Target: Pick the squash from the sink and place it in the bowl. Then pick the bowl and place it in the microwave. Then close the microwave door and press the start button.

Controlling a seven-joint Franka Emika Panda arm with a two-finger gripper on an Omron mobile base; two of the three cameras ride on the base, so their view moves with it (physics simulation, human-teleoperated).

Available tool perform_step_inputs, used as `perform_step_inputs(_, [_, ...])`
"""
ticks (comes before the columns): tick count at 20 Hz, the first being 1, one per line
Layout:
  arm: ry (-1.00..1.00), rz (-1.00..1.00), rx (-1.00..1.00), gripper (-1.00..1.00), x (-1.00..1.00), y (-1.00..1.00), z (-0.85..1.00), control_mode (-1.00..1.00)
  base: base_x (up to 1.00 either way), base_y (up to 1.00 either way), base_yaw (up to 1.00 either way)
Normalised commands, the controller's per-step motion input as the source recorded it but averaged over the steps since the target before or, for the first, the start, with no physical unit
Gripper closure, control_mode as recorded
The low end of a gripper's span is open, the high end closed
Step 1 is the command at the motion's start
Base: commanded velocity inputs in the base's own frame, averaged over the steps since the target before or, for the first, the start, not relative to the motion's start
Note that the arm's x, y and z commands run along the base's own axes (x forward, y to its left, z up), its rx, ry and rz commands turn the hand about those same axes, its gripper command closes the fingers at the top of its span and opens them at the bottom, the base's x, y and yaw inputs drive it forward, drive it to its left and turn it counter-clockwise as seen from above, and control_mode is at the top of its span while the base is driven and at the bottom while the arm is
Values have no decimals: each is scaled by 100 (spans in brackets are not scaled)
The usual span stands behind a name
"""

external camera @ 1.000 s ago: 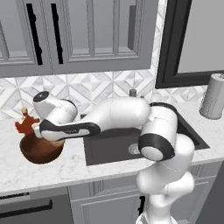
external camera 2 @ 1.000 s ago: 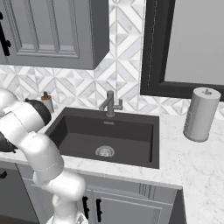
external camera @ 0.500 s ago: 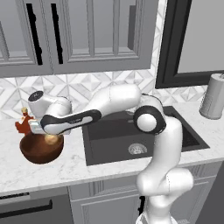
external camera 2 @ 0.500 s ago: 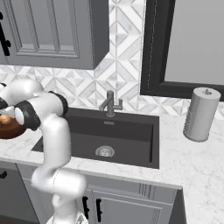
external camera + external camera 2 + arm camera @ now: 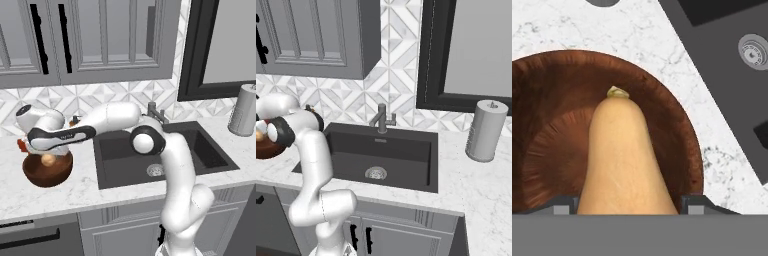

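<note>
My gripper (image 5: 629, 202) over the bowl (image 5: 677, 130) on the marble table (image 5: 75, 192), fingers either side of the squash (image 5: 624, 160), not yet gripping it, sink (image 5: 200, 150) beside

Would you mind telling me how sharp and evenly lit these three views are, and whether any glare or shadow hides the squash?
Left base view: flat, even light, slightly soft, no glare; the squash shows in the bowl. Right base view: same even light; the bowl is cut by the left edge. Hand view: crisp wood grain, no glare; the squash fills the centre between the pincer tips, its bulb end cropped.
</note>
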Motion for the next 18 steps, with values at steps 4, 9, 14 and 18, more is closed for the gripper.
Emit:
perform_step_inputs(4, [0,0,0,100,0,-1,-43,-100,0,0,0])
perform_step_inputs(9, [0,0,0,100,2,-6,-37,-100,0,0,0])
perform_step_inputs(14, [0,0,0,100,13,-11,-33,-100,0,0,0])
perform_step_inputs(18, [2,0,0,-100,21,-3,-29,-100,0,0,0])
